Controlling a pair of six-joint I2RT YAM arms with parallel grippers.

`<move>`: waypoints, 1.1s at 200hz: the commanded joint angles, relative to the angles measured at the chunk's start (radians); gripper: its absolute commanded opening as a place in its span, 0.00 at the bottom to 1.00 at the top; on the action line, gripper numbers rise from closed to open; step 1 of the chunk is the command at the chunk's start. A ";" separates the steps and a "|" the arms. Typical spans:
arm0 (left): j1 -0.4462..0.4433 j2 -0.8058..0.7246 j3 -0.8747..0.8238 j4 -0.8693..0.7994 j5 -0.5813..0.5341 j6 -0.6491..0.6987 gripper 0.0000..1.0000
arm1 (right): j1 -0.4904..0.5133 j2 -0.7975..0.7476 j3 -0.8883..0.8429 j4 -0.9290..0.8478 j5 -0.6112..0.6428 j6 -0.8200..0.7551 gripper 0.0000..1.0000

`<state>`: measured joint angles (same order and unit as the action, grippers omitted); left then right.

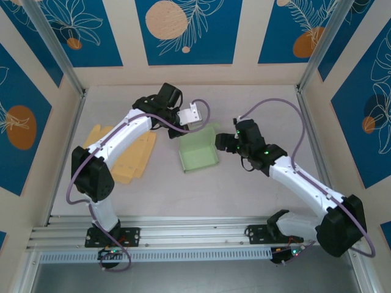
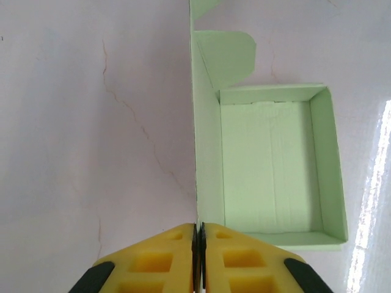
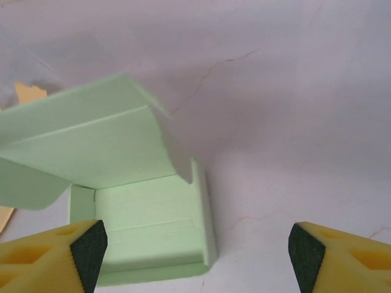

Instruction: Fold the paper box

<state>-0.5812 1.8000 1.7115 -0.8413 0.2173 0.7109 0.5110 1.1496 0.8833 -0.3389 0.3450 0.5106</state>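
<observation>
Item 1, pale green paper box (image 1: pixel 198 155), count one: lying mid-table between my two arms, its tray standing on four walls, its lid panel (image 3: pixel 91 140) rising along the far side and not yet folded down

Item 2, left gripper (image 2: pixel 199 235), count one: I am pressing its yellow pads almost flat together. The lid panel's thin edge is running straight into the seam, so I judge I am pinching that panel to hold it upright and steady the box

Item 3, right gripper (image 3: pixel 195 259), count one: I am spreading it wide with nothing in it, hovering just right of the box, likely placed to push the lid over

Item 4, rounded tuck flap (image 2: pixel 229 55), count one plainly, a second cropped: sticking out past the tray's end wall, untucked

Item 5, flat yellow card blanks (image 1: pixel 137 155), count two that I can tell: lying left of the box, partly under my left arm, probably spare stock

Item 6, pale table (image 1: pixel 263 97), count one
</observation>
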 commanded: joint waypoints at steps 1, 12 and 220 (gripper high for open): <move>-0.008 0.017 -0.013 0.028 -0.011 0.035 0.13 | -0.075 -0.011 0.029 -0.059 -0.170 -0.003 0.76; -0.009 0.019 -0.011 0.037 -0.002 0.034 0.22 | -0.114 -0.005 0.040 -0.046 -0.260 -0.020 0.72; -0.010 -0.439 -0.852 0.915 -0.031 -1.047 0.93 | -0.150 0.346 0.317 -0.046 -0.453 -0.243 0.69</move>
<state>-0.5835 1.3365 0.8787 -0.1909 0.1162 -0.2321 0.3542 1.4479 1.1301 -0.4168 -0.0673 0.3130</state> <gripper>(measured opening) 0.937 0.676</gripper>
